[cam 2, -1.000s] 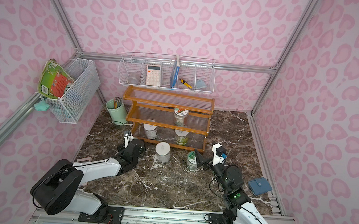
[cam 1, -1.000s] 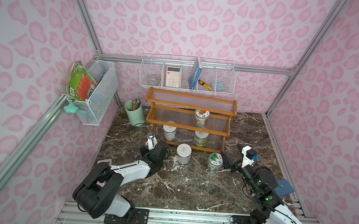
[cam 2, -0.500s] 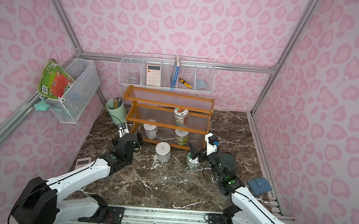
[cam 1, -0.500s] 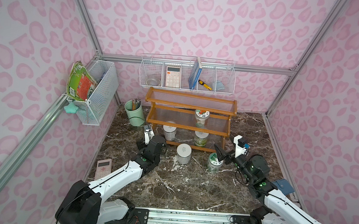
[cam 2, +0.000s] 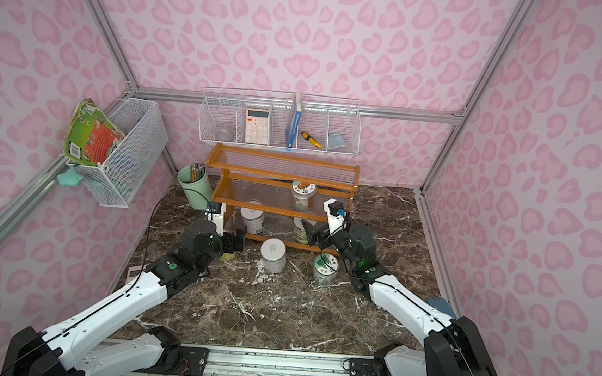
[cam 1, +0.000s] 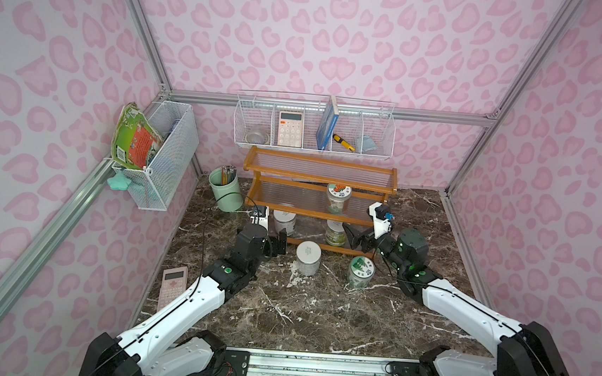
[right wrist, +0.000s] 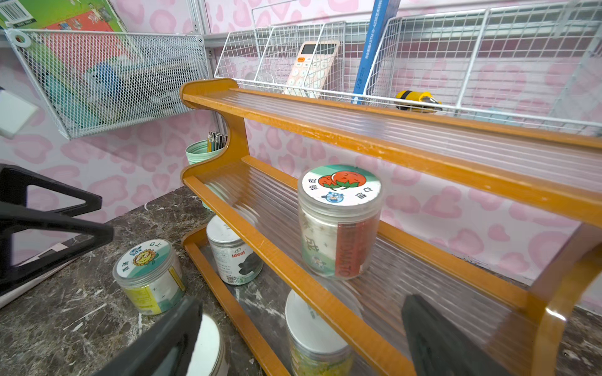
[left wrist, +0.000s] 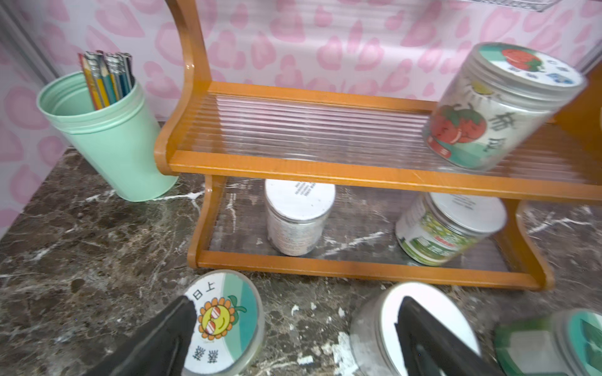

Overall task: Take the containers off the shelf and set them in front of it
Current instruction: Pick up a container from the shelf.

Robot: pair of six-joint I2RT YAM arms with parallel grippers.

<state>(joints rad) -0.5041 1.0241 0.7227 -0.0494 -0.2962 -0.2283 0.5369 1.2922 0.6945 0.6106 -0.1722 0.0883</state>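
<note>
Left end effector is spread wide and empty over the tabletop, with the sunflower jar by one finger and the white-lid jar at its 3 o'clock. Right end effector gapes too, gripping nothing, close at the shelf front. Tomato jar sits on the middle tier at its 11 o'clock. Green jar is just at 9 on the bottom tier, with the plain jar farther along. Leaf jar stands at 6, and open tabletop lies beyond it.

A small robot test booth: pink spotted walls on metal bars, robot arms along the bottom edge.
</note>
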